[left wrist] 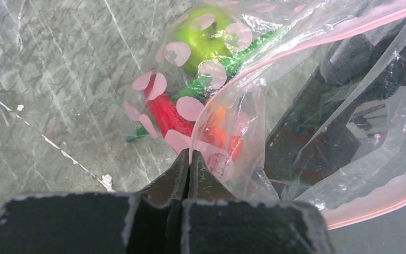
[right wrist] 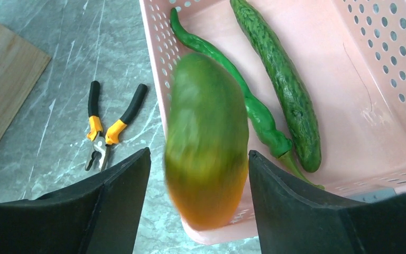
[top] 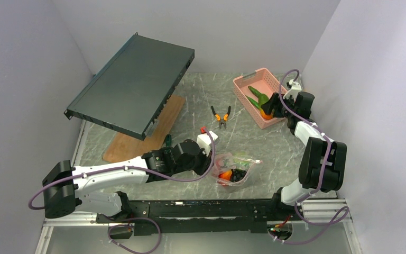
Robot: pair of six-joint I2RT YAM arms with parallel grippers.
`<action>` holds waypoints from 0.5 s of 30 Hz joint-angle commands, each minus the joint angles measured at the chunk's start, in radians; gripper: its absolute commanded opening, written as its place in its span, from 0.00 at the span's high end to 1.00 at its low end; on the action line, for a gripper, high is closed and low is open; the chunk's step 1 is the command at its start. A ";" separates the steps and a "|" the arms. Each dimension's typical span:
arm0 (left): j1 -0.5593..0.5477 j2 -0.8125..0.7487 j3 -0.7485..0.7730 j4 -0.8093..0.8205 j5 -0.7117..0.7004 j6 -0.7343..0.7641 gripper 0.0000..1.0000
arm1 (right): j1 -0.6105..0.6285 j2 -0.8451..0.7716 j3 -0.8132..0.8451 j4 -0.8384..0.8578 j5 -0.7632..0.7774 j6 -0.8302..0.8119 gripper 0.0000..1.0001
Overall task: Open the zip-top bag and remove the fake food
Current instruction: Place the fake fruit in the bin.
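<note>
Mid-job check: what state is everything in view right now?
zip-top bag: mouth open, apple inside
left gripper: shut on zip-top bag's edge
right gripper: open
basket: upright, holding cucumber
mango: blurred, loose between right gripper's jaws, over basket
pliers: flat on table, handles spread

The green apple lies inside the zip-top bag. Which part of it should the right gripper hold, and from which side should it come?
Probably across its middle: the green apple is round and smooth, so a grip off centre may slip. Come through the open mouth of the zip-top bag; plastic covers the apple on the other sides. The left gripper pinches the bag's edge.
</note>
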 commanded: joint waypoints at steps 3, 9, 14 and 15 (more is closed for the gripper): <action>-0.001 -0.021 -0.006 0.036 -0.009 -0.011 1.00 | -0.004 -0.004 0.034 0.032 -0.019 -0.013 0.02; -0.001 -0.024 -0.008 0.036 -0.011 -0.011 1.00 | -0.005 -0.015 0.029 0.035 -0.021 -0.023 0.00; -0.001 -0.027 -0.010 0.036 -0.014 -0.011 1.00 | -0.006 -0.077 0.009 0.041 -0.018 -0.050 0.00; -0.001 -0.027 -0.009 0.036 -0.014 -0.011 1.00 | -0.004 -0.098 0.002 0.043 -0.023 -0.055 0.00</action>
